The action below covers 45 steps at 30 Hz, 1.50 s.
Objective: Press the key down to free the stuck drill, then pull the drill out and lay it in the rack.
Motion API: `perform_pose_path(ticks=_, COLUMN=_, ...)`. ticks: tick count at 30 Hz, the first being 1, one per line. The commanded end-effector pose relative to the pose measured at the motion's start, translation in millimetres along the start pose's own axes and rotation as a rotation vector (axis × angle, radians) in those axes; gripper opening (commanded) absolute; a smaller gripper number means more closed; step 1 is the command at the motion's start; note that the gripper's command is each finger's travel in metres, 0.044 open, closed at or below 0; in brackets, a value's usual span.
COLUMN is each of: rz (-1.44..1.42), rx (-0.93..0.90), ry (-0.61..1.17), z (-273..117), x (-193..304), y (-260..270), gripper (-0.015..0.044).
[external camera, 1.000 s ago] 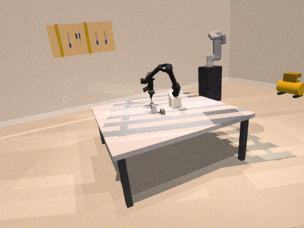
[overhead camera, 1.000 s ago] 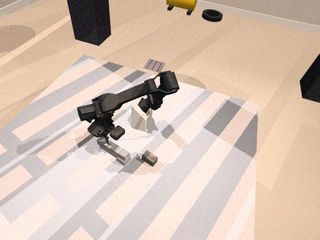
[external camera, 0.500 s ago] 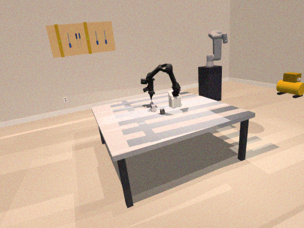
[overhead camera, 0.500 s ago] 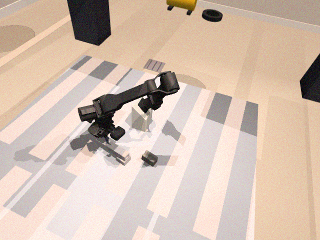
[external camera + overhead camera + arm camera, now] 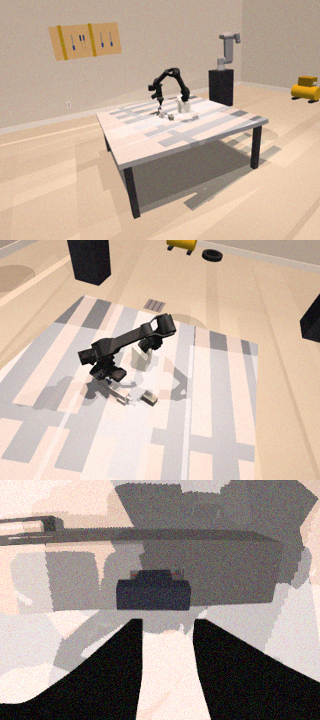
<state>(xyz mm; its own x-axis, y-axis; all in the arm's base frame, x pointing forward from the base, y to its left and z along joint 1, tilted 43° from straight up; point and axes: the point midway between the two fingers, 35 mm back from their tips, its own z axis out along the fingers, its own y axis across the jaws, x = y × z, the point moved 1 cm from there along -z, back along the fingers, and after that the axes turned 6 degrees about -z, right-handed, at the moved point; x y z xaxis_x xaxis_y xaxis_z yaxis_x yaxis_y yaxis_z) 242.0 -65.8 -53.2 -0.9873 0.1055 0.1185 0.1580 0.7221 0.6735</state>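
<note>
Wrist view, and the gripper (image 5: 106, 378) (image 5: 160, 106) (image 5: 168, 630) stands just off the key!
Fingertips are modestly parted, nothing between them, with the dark blue key (image 5: 108, 381) (image 5: 153, 596) at twelve o'clock, on the near side of the long housing (image 5: 120, 394) (image 5: 160, 114) (image 5: 227, 570); whether it's fully down, I can't tell. If it still needs pressing, bring the tips together, centre them and push straight down; a parted pair could straddle it. If it's freed, rise clear before travelling. Farther out, top view: what looks like the drill, a pale rod (image 5: 129, 398), pokes from the housing at four o'clock from the key. Grip it squarely, draw along its own line, no twisting. Beyond, at three o'clock, sits the small block (image 5: 149, 398) (image 5: 171, 117), probably the rack.
</note>
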Motion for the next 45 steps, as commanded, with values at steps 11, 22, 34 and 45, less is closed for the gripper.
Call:
perform_pose_path(ticks=11, rz=-0.454, rx=0.045, ry=-0.024, z=-33, x=-26, y=39, gripper=0.0440)
perform_pose_path(ticks=22, rz=-1.583, rx=0.014, ry=-0.013, z=27, x=-22, y=161, gripper=0.0440)
perform_pose_path(ticks=34, rz=-1.583, rx=0.014, ry=-0.013, z=27, x=-22, y=161, gripper=0.0440)
perform_pose_path(ticks=45, rz=-1.583, rx=0.014, ry=-0.013, z=41, x=-23, y=157, gripper=0.0440)
